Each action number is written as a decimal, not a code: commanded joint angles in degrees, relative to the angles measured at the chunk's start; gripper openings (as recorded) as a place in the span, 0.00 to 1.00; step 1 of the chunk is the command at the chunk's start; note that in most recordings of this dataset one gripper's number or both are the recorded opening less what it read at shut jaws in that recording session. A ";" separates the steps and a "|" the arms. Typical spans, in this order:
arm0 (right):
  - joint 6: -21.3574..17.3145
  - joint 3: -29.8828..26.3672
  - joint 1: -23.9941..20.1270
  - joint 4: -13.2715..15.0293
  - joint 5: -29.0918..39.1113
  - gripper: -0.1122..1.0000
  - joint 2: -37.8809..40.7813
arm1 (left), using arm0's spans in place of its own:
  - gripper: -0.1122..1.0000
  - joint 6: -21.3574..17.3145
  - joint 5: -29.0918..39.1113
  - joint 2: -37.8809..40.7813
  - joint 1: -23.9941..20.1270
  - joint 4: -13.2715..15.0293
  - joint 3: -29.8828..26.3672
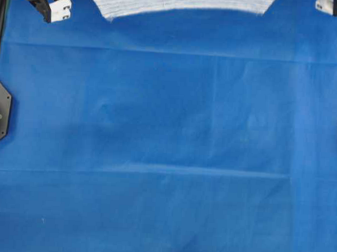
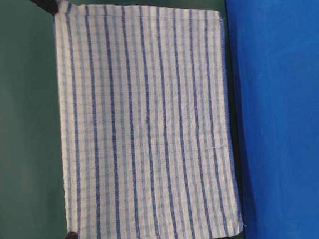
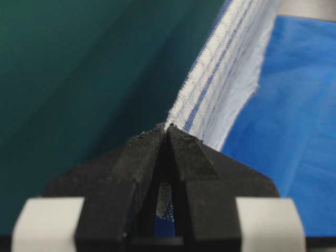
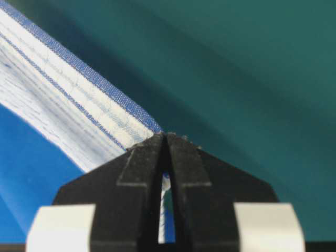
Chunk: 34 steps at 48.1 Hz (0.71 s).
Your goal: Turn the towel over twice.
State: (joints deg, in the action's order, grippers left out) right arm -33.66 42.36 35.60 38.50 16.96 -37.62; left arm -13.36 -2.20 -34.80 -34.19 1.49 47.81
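Towel [image 2: 149,126] aloft above blue table covering [image 1: 166,160], green backdrop [image 2: 21,137] behind.

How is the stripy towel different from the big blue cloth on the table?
The towel is white with thin blue stripes; the table cloth is plain blue. The towel hangs in the air, a top corner pinched in the shut jaws of the left gripper and of the right gripper; the table cloth lies flat. Both are fabric.
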 commanded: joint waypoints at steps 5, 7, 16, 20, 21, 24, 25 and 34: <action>0.35 -1.41 -0.62 0.26 2.64 0.13 0.00 | 0.12 -0.09 -0.18 -0.18 -0.09 0.09 -1.05; 0.35 -1.41 -0.70 0.26 3.16 0.13 0.18 | 0.12 -0.18 -0.26 0.00 -0.09 0.09 -1.05; -0.35 -0.09 -3.25 -0.97 6.42 0.13 1.14 | 0.12 -0.18 -1.32 1.85 1.41 0.09 0.88; -0.62 1.67 -5.98 -2.90 8.53 0.13 1.41 | 0.12 -0.09 -3.25 3.52 3.78 0.09 2.99; -0.70 2.20 -6.86 -3.52 8.96 0.13 1.49 | 0.12 -0.09 -3.69 4.13 4.48 0.09 3.60; -1.14 3.78 -9.58 -5.89 10.11 0.13 1.67 | 0.12 0.62 -5.19 5.71 6.94 0.09 5.98; -1.41 4.48 -10.55 -6.68 10.20 0.13 1.67 | 0.12 0.97 -5.54 6.06 7.65 0.09 6.68; -5.98 10.46 -20.21 -11.25 8.88 0.13 2.90 | 0.12 4.66 -6.33 9.32 15.21 0.18 11.60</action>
State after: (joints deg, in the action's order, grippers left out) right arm -38.32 51.94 18.63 28.30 26.98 -35.24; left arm -8.96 -7.91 -26.10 -21.62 1.58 58.97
